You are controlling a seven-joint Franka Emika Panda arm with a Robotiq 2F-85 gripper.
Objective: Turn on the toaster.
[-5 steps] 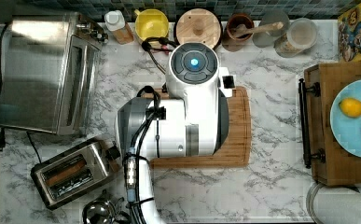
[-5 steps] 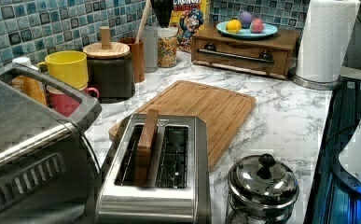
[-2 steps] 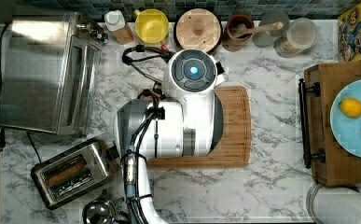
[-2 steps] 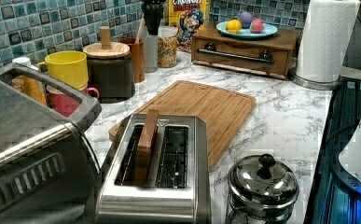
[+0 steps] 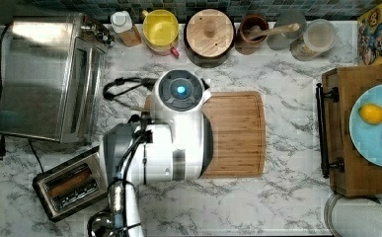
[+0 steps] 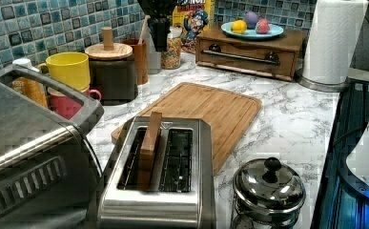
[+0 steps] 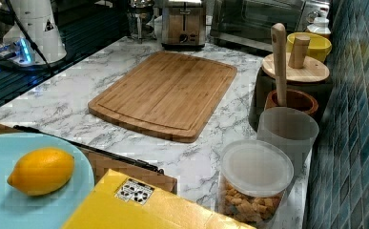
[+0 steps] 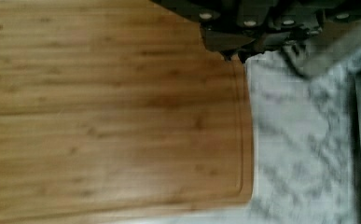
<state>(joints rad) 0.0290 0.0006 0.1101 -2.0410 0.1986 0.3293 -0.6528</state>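
**A:** so where's the toaster (image 5: pixel 70 183)? The arm (image 5: pixel 171 136) hogs the middle of the top view and hides half the cutting board (image 5: pixel 238 133).

**B:** Near the top view's bottom-left corner, just below the toaster oven (image 5: pixel 45 74). In the left view there's a brown slice (image 6: pixel 149 145) standing in one slot, other slot looks empty. Lever end is tiny in the right view, can't read its position.

**A:** gripper (image 8: pixel 234 55)?

**B:** Wrist view puts it over the board's corner, fingertips nearly together, holding nothing.

**A:** containers?

**B:** Clear lidded jar (image 7: pixel 254 183) has brownish cereal bits. Blue plate (image 7: pixel 10 157) holds a lemon (image 7: pixel 41 171), cut off by the frame. Yellow mug (image 5: pixel 160 27) looks empty.
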